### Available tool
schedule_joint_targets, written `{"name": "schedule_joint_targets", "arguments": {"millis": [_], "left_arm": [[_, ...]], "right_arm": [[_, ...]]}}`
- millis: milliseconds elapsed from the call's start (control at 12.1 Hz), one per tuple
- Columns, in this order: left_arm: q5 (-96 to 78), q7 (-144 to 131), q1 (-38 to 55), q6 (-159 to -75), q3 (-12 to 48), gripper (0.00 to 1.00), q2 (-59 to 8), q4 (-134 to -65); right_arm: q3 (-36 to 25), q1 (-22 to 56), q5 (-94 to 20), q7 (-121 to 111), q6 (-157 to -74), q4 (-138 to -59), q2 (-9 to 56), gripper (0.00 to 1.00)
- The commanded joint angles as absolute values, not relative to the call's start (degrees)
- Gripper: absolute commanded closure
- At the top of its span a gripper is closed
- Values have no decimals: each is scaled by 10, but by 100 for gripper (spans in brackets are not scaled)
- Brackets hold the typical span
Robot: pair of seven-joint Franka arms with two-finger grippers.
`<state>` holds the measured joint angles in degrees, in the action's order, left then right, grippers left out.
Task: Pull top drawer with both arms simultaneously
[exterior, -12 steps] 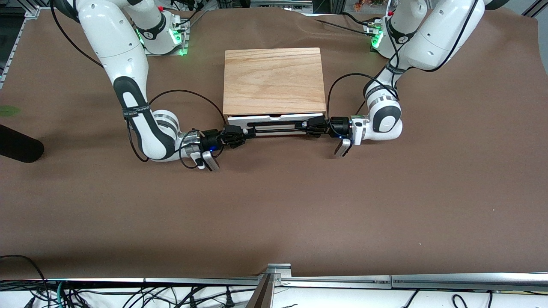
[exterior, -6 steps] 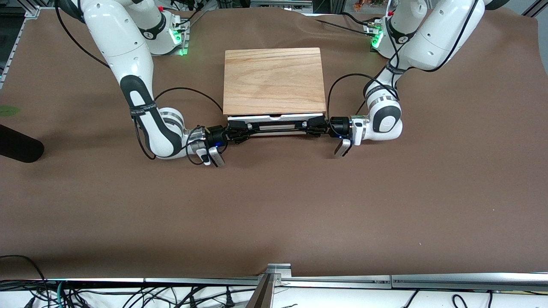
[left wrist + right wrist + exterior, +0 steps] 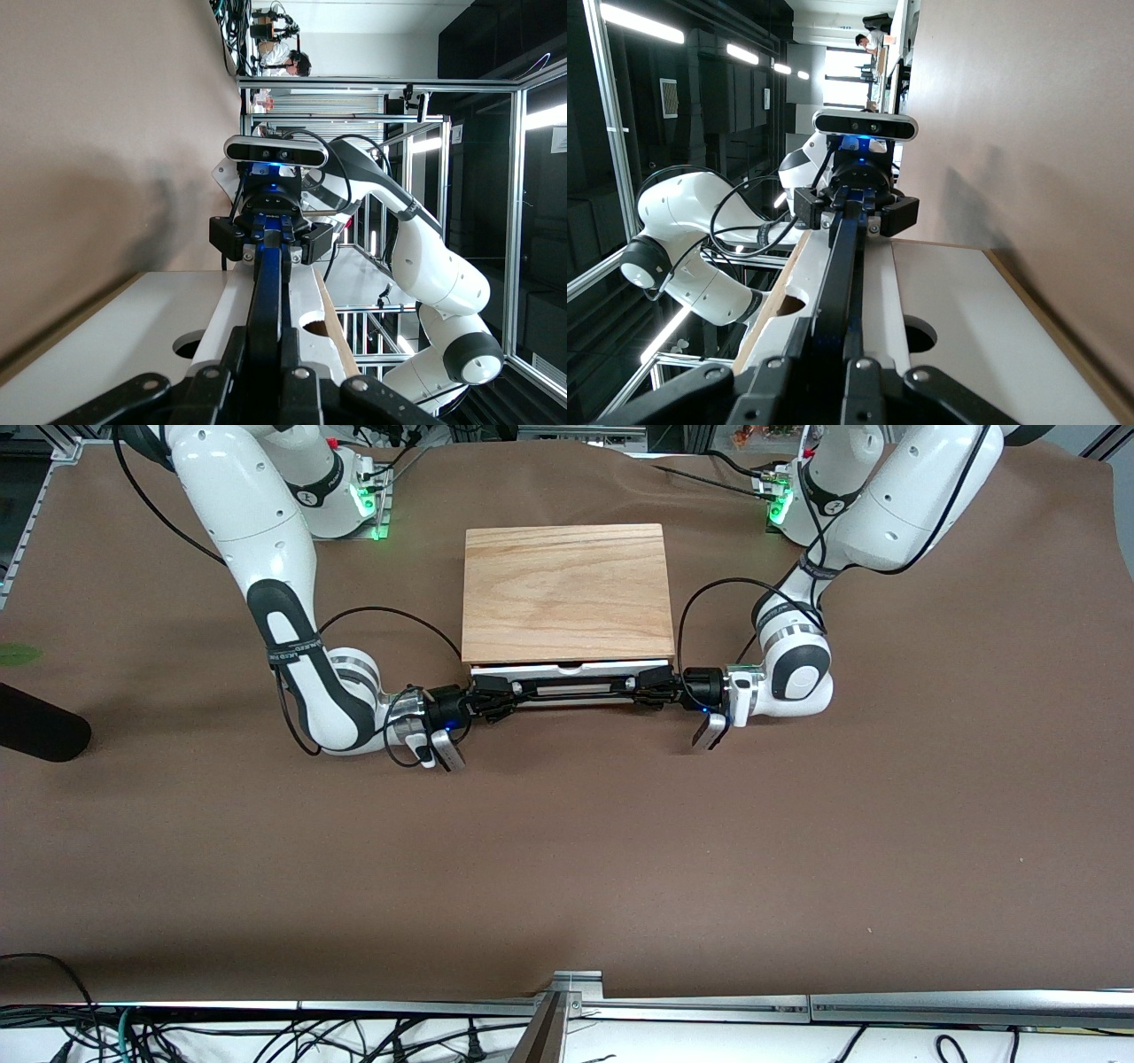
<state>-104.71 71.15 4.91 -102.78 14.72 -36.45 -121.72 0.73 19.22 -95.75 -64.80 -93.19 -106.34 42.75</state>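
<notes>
I count two arms, two grippers, one wooden box casing (image 3: pixel 565 592) and one black handle (image 3: pixel 576 688). The casing sits on the brown table cover (image 3: pixel 567 850) midway between the two bases, at twelve o'clock from the table's middle in the front view. The top drawer (image 3: pixel 569 668) shows only its white front panel, just under the casing's front edge and barely out of it; I cannot see inside the drawer, so I cannot tell whether it holds anything.

The handle runs across the drawer front. The right gripper (image 3: pixel 489 693) is clenched on the handle's end toward the right arm's end of the table, at nine o'clock from the handle's middle in the front view. The left gripper (image 3: pixel 654 685) is clenched on the handle's end toward the left arm's end, at three o'clock.

Each wrist view looks straight along the bar to the other gripper: the left wrist view shows the right gripper (image 3: pixel 269 241), the right wrist view shows the left gripper (image 3: pixel 854 211), with the white panel (image 3: pixel 948 328) alongside.
</notes>
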Motion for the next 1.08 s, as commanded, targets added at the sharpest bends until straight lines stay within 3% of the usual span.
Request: {"name": "schedule_joint_targets", "arguments": {"millis": [0,995], "left_arm": [[-1027,707,47,-1038,122,100,-385,-1201],[-980,543,52,-1039,84,100,-403,-1097]], "right_arm": [[2,178,-968,-623,-961,-1009,440,99],[-1,135,-976,-519,-998,-798,569,99]]}}
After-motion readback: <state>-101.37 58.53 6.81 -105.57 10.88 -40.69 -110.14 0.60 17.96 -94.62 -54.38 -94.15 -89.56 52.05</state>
